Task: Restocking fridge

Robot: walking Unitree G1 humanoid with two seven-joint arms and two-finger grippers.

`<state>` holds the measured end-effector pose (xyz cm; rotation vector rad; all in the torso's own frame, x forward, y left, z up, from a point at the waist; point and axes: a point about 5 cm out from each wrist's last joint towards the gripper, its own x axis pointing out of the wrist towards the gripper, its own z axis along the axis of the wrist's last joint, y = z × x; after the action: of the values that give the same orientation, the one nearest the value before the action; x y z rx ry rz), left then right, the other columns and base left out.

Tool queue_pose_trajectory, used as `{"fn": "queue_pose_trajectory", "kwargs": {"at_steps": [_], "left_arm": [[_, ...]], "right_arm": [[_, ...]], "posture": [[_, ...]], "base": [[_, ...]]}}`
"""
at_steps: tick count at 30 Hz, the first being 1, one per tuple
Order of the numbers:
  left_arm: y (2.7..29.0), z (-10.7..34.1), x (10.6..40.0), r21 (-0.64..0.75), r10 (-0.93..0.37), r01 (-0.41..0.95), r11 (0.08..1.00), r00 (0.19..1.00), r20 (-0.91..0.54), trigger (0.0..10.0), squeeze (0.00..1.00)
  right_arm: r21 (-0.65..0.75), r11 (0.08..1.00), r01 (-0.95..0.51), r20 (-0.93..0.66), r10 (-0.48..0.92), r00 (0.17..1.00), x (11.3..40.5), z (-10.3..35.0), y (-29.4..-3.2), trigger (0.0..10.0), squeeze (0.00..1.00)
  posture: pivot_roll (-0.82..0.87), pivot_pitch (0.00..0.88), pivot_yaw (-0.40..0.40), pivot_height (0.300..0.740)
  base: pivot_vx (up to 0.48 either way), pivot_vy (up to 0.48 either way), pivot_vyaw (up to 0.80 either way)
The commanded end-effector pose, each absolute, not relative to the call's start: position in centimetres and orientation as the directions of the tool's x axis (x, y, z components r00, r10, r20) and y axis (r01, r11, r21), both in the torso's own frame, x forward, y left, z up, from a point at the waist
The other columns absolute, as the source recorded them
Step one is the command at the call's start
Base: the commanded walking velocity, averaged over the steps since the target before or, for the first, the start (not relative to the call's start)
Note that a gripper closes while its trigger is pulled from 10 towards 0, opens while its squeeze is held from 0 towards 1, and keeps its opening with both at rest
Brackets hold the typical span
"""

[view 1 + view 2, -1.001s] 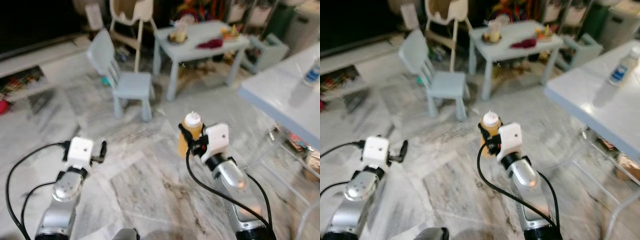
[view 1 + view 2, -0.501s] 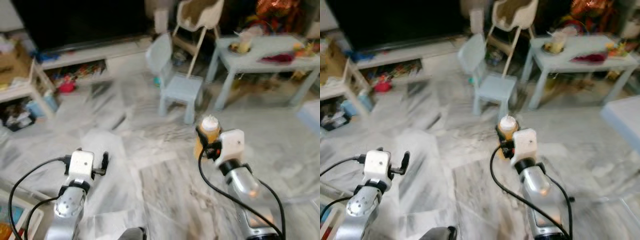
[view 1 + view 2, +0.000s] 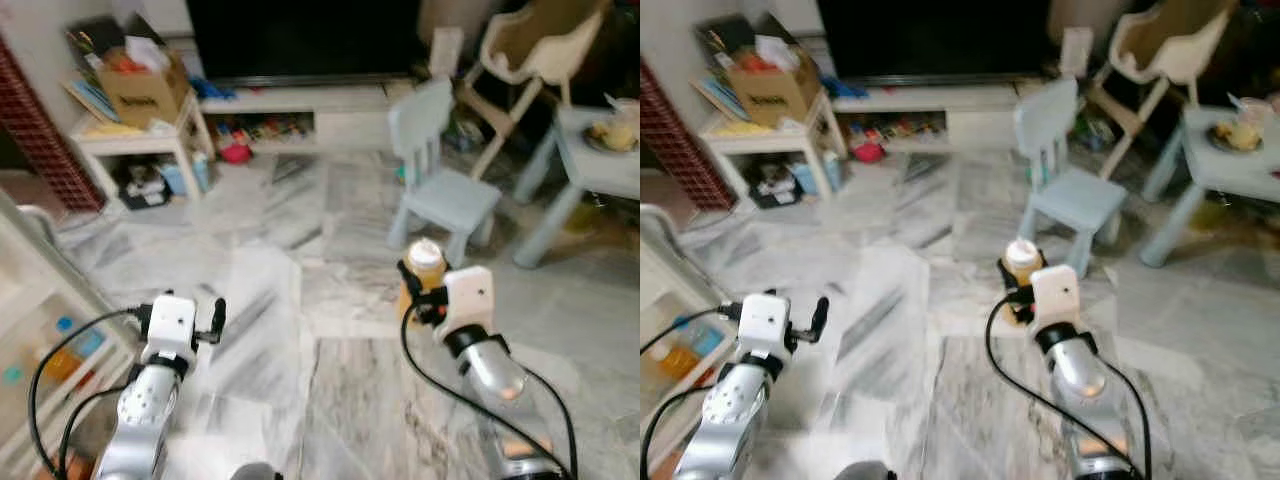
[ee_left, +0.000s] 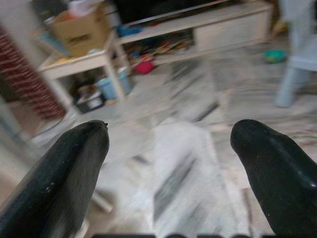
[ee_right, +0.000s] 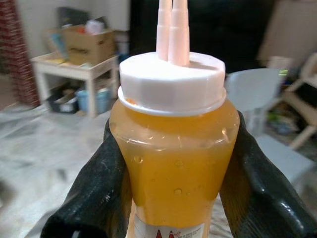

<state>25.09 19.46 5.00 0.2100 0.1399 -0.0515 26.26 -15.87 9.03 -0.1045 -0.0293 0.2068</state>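
Observation:
My right gripper (image 3: 415,285) is shut on a squeeze bottle (image 3: 423,270) of orange sauce with a white cap, held upright above the marble floor. In the right wrist view the bottle (image 5: 173,148) stands between the two black fingers (image 5: 94,198), which press on both its sides. My left gripper (image 3: 215,318) hangs open over the floor to the left with nothing in it; its two fingers (image 4: 74,168) stand wide apart. At the far left edge a white shelf rack (image 3: 40,320) holds some coloured items (image 3: 60,360); I cannot tell whether it belongs to a fridge.
A light blue child's chair (image 3: 440,180) stands just beyond the bottle, a high chair (image 3: 530,60) and a blue table (image 3: 590,160) behind it. A low TV bench (image 3: 320,105) and a white side table with a cardboard box (image 3: 140,90) line the far wall.
The whole view has swung left: the blue table slid to the right edge, while the TV bench, side table and white rack came in. Both arms keep their pose, the bottle still held.

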Motion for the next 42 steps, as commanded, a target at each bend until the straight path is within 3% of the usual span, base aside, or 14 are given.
{"fn": "queue_pose_trajectory", "kwargs": {"at_steps": [1, 16, 25, 32, 42], "left_arm": [[20.2, 4.7, 24.8, 0.231, 0.0, 0.035, 0.972, 0.989, -0.15, 10.0, 0.0], [20.7, 4.7, 25.1, 0.229, 0.062, -0.029, 0.973, 0.989, -0.137, 10.0, 0.0], [20.9, 4.7, 23.7, 0.195, 0.123, -0.098, 0.976, 0.985, -0.118, 10.0, 0.0], [20.5, 4.2, 22.7, 0.168, 0.149, -0.125, 0.978, 0.979, -0.138, 10.0, 0.0], [20.2, 4.8, 23.6, 0.153, 0.124, -0.105, 0.983, 0.985, -0.119, 10.0, 0.0]], "right_arm": [[-0.097, 0.966, -0.241, 0.046, 0.246, 0.968, 26.6, 9.5, -14.7, 10.0, 0.0], [-0.1, 0.968, -0.232, 0.058, 0.239, 0.969, 26.7, 9.6, -14.9, 10.0, 0.0], [-0.111, 0.992, -0.053, 0.027, 0.056, 0.998, 25.9, 8.7, -17.7, 10.0, 0.0], [-0.102, 0.994, -0.05, 0.01, 0.052, 0.999, 26.2, 8.3, -17.8, 10.0, 0.0], [-0.099, 0.993, -0.069, 0.046, 0.074, 0.996, 27.5, 9.2, -17.1, 10.0, 0.0]], "posture": [[-0.01, 0.0, 0.018, 0.74], [-0.02, 0.0, 0.031, 0.74], [0.0, 0.0, 0.024, 0.74], [0.02, 0.0, 0.008, 0.74], [0.02, 0.0, 0.008, 0.74]], "base": [[0.0, 0.0, 0.79], [0.0, 0.0, 0.79], [0.0, 0.0, 0.79], [0.0, 0.0, 0.79], [0.0, 0.0, 0.79]]}}
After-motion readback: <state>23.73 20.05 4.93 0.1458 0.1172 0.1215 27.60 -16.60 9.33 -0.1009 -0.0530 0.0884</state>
